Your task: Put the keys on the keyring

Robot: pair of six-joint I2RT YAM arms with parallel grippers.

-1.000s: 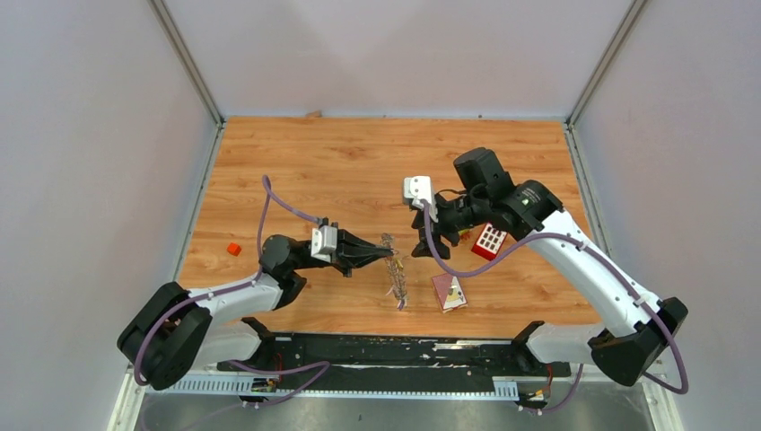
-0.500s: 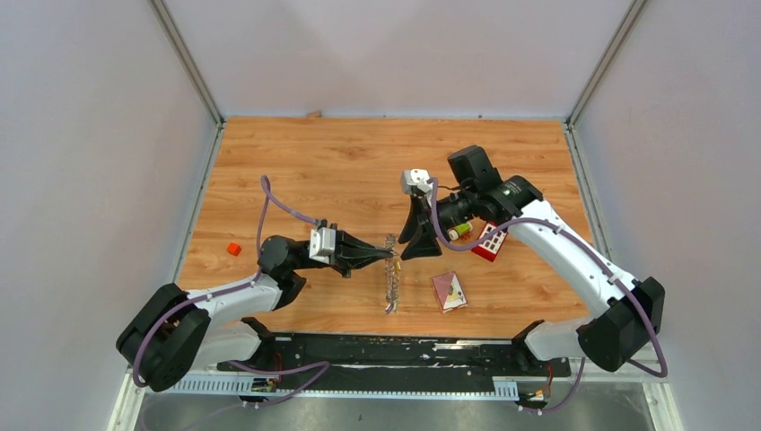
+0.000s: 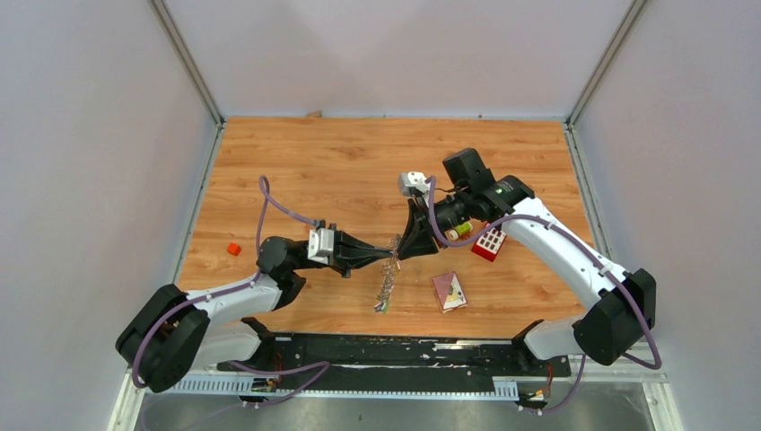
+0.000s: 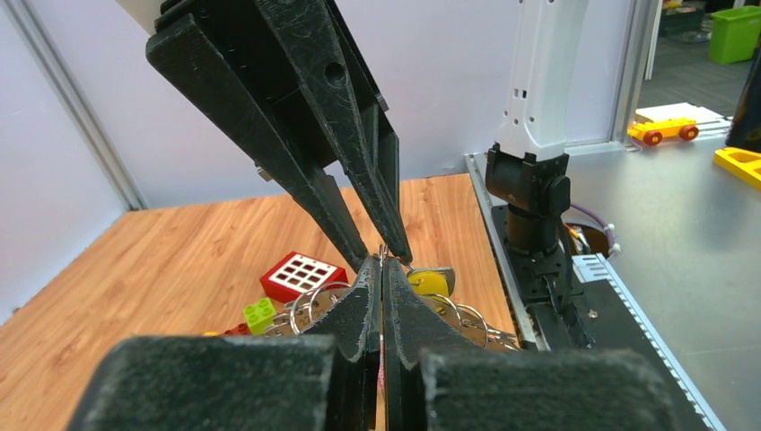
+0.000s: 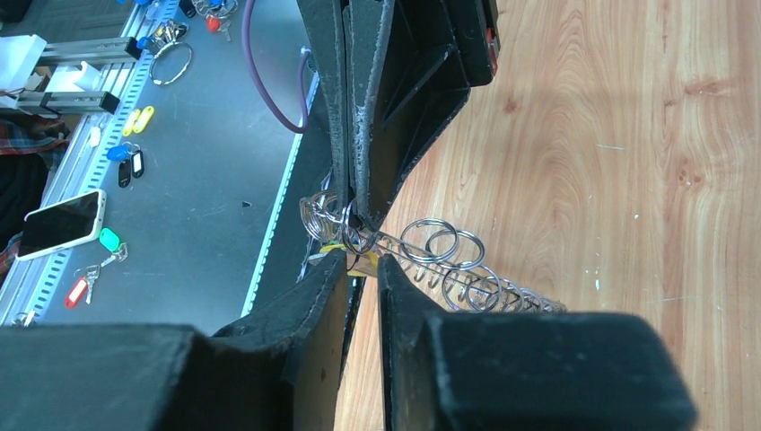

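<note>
The right gripper (image 3: pixel 401 251) has closed in on the yellow key (image 5: pixel 357 260) — grip unconfirmed, jaws narrowly apart. The left gripper (image 3: pixel 388 254) stays clamped on the keyring (image 3: pixel 386 285), which hangs from its tips; expect threading next.

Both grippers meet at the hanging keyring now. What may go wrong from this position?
1. The right gripper, jaws a narrow gap apart, sits tip to tip with the left gripper; they might collide.
2. The left gripper pinches only one end of the keyring and the rest hangs loose; a pull from the right gripper may slip it free.
</note>
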